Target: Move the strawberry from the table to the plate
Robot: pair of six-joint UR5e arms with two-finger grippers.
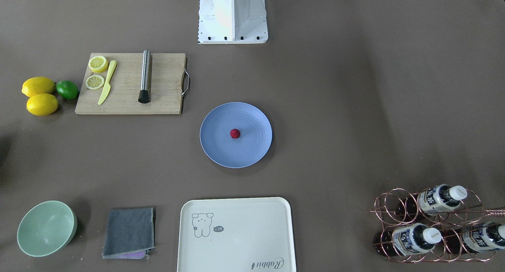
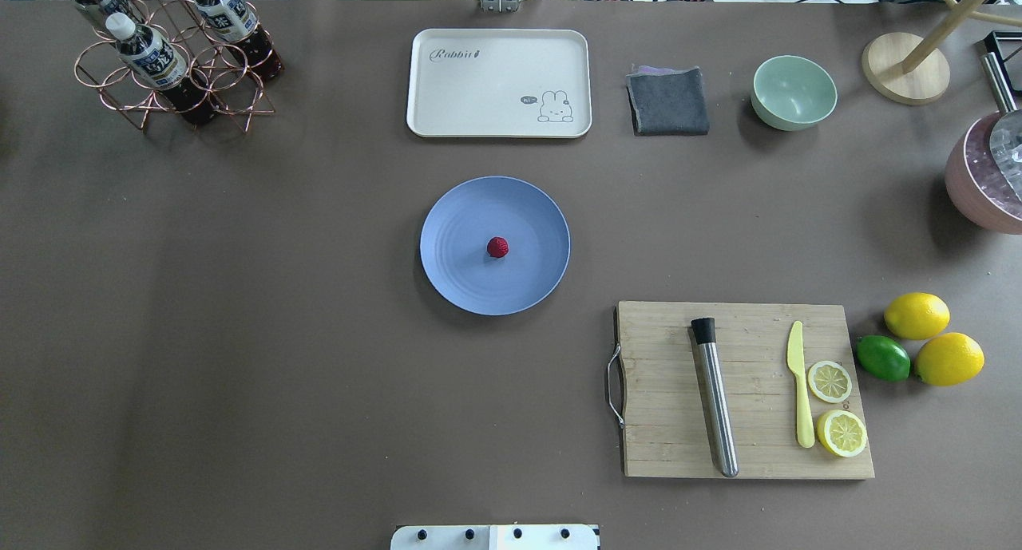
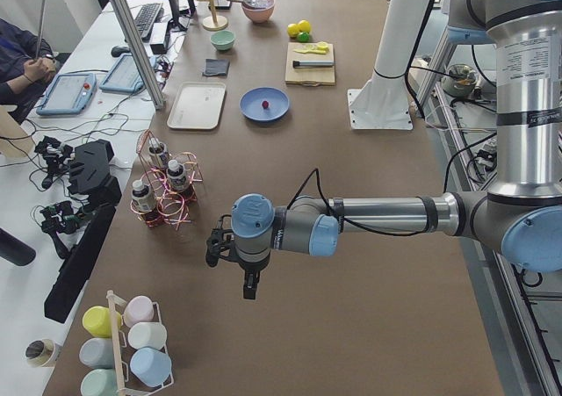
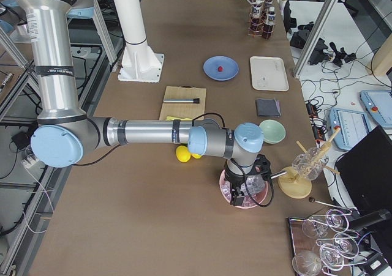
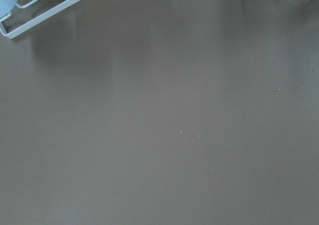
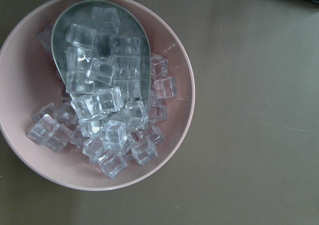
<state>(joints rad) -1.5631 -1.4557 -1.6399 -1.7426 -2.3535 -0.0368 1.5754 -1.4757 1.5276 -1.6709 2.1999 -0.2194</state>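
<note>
Far from both my grippers, the strawberry [image 1: 235,134] rests in the middle of the plate [image 1: 256,151], so the job looks done. My left gripper [image 3: 249,288] and right gripper [image 4: 240,195] hang well clear, probably idle; clenched or released, I cannot tell.

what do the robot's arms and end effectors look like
The left arm and the right arm are silver-grey tubes with pale blue round joint caps and black rings. A thin black cable loops off each forearm near the wrist, and each upright link bears a small printed label. The left end effector and right end effector are black; finer detail is too small to tell.
</note>
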